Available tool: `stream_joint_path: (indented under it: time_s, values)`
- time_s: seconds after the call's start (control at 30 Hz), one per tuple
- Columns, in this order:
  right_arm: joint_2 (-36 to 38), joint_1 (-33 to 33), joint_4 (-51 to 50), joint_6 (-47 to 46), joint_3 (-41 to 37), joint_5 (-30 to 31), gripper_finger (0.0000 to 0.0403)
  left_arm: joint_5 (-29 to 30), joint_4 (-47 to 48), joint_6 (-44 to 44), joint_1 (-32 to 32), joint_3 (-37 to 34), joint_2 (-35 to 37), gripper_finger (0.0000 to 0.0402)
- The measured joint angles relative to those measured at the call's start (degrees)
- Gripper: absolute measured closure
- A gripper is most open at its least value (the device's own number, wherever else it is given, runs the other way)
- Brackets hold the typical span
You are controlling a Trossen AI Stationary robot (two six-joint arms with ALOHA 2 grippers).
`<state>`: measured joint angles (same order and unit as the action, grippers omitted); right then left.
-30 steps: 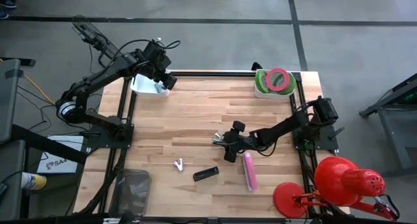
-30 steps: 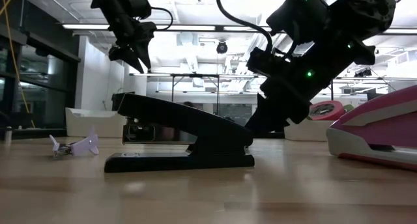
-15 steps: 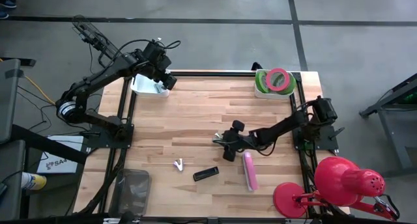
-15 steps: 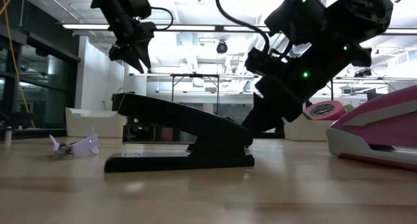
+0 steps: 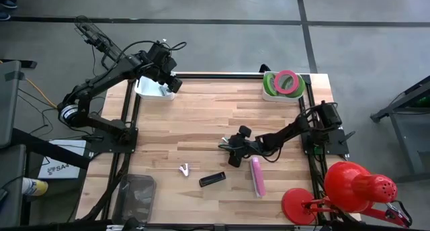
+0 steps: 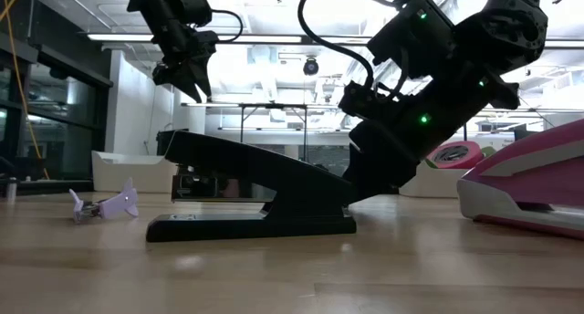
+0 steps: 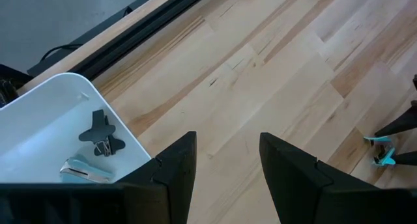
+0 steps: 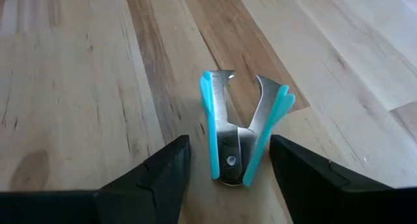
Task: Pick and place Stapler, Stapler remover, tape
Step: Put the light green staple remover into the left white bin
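The right gripper (image 8: 228,160) is sitting low near the table's middle, its fingers (image 8: 156,172) standing apart on either side of the blue staple remover (image 8: 240,126), not pinching it. Bare wood is lying open ahead of it. Just beside it are lying the pink stapler (image 5: 256,176), the black stapler (image 5: 212,179) and a small pale remover (image 5: 184,169). The tape (image 5: 287,81) is resting in the white tray (image 5: 269,88) at the far right corner. The left gripper (image 7: 225,168) is hanging half open and empty over the white bin (image 7: 39,120) at the far left edge.
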<state>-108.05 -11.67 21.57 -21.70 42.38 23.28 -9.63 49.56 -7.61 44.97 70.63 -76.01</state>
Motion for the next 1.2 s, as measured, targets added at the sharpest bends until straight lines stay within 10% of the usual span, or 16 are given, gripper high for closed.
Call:
stream_joint_path:
  time_s: [0.43, 0.83, 1.2]
  values:
    - [-0.27, 0.01, 1.33, -0.36, 0.04, -1.35, 0.0323, 0.25, 0.02, 0.52, 0.00, 0.00, 0.00, 0.0236]
    - [0.50, 0.29, 0.47, -3.66, 1.63, -2.86, 0.0324, 0.32, 0.11, 1.60, 0.00, 0.00, 0.00, 0.0236]
    - [3.61, 7.21, -25.74, 8.03, 17.55, -7.40, 0.0324, -0.65, -0.51, 4.92, 0.00, 0.00, -0.01, 0.0236]
